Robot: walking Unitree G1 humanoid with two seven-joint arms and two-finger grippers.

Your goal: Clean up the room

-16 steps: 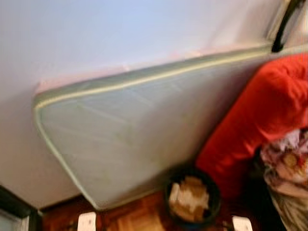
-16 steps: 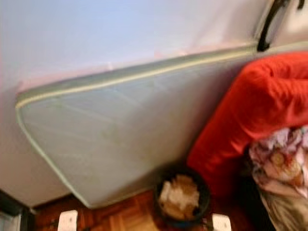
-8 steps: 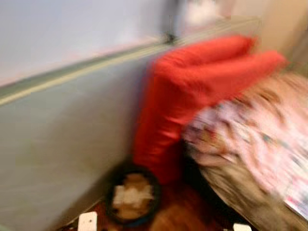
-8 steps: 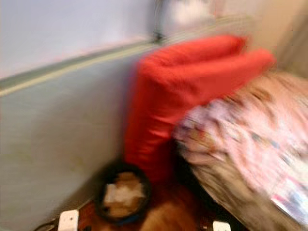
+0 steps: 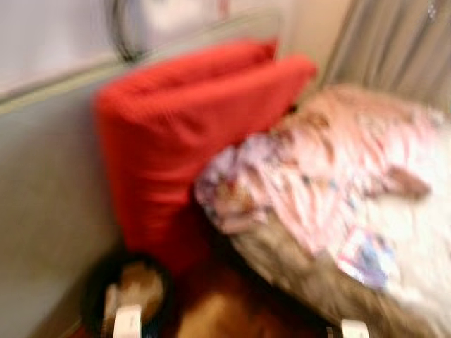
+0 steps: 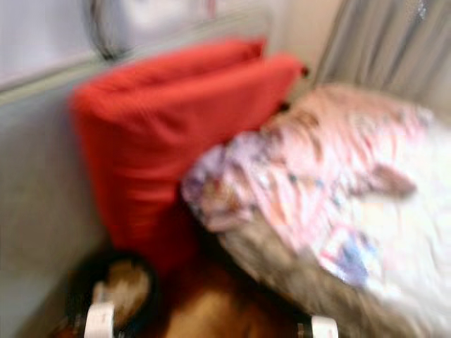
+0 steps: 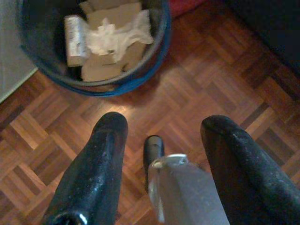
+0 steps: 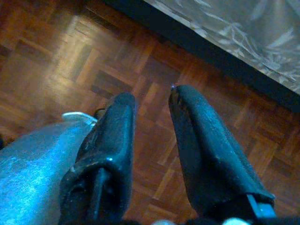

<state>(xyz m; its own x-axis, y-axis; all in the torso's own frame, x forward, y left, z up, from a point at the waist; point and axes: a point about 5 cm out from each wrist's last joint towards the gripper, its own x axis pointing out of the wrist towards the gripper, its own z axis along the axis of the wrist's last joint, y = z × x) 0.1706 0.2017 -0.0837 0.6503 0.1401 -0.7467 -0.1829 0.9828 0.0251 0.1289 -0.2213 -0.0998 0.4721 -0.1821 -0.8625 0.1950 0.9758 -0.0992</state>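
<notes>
Head views blurred. Far left, a pale grey mattress stands on edge against the wall, its piped rim running up to the right. At its foot sits a dark round waste bin on the parquet floor, holding cardboard scraps, a crumpled white tissue and a small white box; the bin sits just beside the mattress on one side and close to the base of the red cushion on the other. The left gripper hangs low over the floor near the bin rim, fingers spread apart, nothing between them; a silver leg part shows beneath it. Bare parquet lies open between bin and bed, a narrow strip. Next right, a big red folded cushion leans upright against the mattress, its lower end reaching the floor by the bin. Its right side touches a rumpled floral pink quilt heaped on the bed, whose grey-brown side drops to the floor. The right gripper hangs over parquet beside the bed's dark base edge, fingers a little apart, holding nothing. Grey curtain hangs behind the bed at far right.
</notes>
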